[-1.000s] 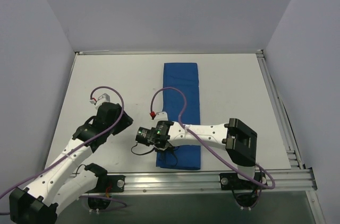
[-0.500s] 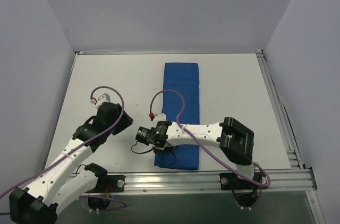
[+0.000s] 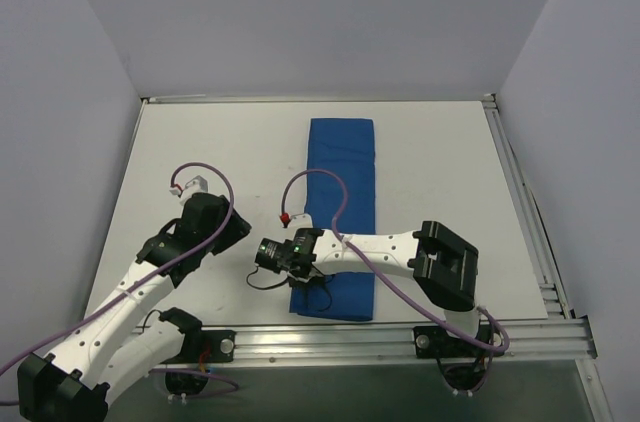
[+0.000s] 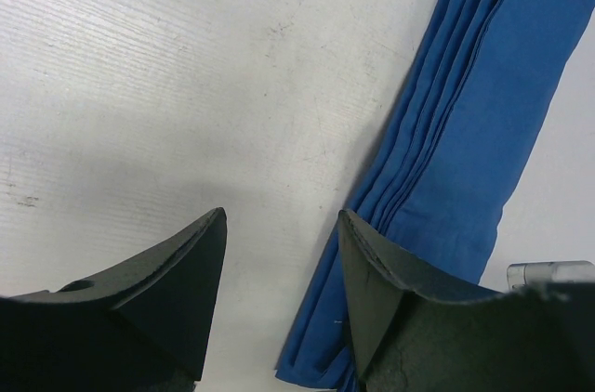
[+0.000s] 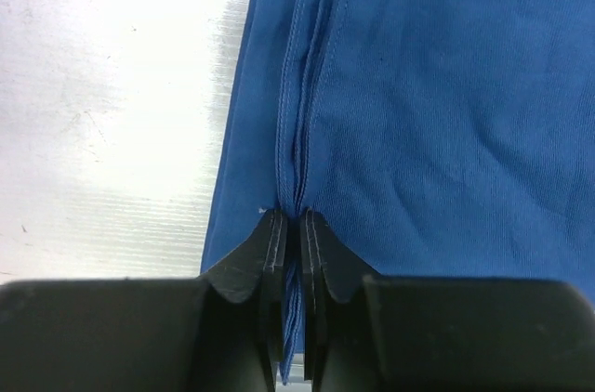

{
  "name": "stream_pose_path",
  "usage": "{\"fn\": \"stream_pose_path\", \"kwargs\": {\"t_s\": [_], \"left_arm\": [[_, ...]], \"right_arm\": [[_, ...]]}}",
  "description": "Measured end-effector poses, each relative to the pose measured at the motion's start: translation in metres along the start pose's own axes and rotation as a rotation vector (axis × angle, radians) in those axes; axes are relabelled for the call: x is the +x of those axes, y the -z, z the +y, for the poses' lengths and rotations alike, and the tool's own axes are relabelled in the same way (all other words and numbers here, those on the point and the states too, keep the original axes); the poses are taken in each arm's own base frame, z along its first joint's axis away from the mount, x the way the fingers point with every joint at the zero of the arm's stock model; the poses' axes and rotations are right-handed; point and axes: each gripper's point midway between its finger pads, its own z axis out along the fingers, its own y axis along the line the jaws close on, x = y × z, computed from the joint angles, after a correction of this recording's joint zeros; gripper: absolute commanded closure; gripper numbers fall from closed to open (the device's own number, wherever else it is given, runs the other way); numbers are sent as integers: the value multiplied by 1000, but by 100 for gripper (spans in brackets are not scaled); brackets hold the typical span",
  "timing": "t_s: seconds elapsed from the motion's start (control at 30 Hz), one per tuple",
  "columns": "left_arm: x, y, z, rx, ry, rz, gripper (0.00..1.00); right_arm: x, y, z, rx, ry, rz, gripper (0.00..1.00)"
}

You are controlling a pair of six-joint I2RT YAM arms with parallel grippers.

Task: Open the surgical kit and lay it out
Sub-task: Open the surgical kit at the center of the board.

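Kit [image 3: 345,172] is seen as a long narrow strip of blue cloth, folded in several layers and laid flat in the middle of the table [image 3: 220,142]. No tray or instruments are shown. The cloth is judged soft, light and limp, so sagging and sliding are expected when it is lifted. Only the top layer at the stacked left edge should be taken. The right gripper [image 5: 289,217] is closed tightly on that edge, near the strip's near end. The left gripper [image 4: 279,215] is held partly open over bare table, just left of the cloth, and nothing is held in it.
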Motion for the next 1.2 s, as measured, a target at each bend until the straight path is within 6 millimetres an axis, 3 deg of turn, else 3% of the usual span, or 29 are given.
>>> {"fn": "stream_pose_path", "kwargs": {"t_s": [0.17, 0.3, 0.67, 0.77, 0.9, 1.0, 1.2], "left_arm": [[0, 0, 0, 1, 0, 1, 40], [0, 0, -2, 11, -5, 3, 41], [13, 2, -22, 140, -67, 70, 44], [13, 4, -28, 175, -76, 77, 44], [14, 7, -38, 229, -82, 87, 45], [17, 7, -40, 246, -85, 96, 45], [17, 10, -41, 260, -92, 93, 45]], "right_arm": [[0, 0, -9, 40, -21, -4, 100], [-5, 5, -38, 125, -70, -18, 100], [-37, 57, -205, 283, -477, -134, 100], [-34, 64, -249, 329, -606, -146, 100], [-27, 67, -289, 383, -736, -132, 100], [-20, 68, -305, 430, -788, -111, 100], [-9, 62, -312, 499, -776, -43, 100]]}}
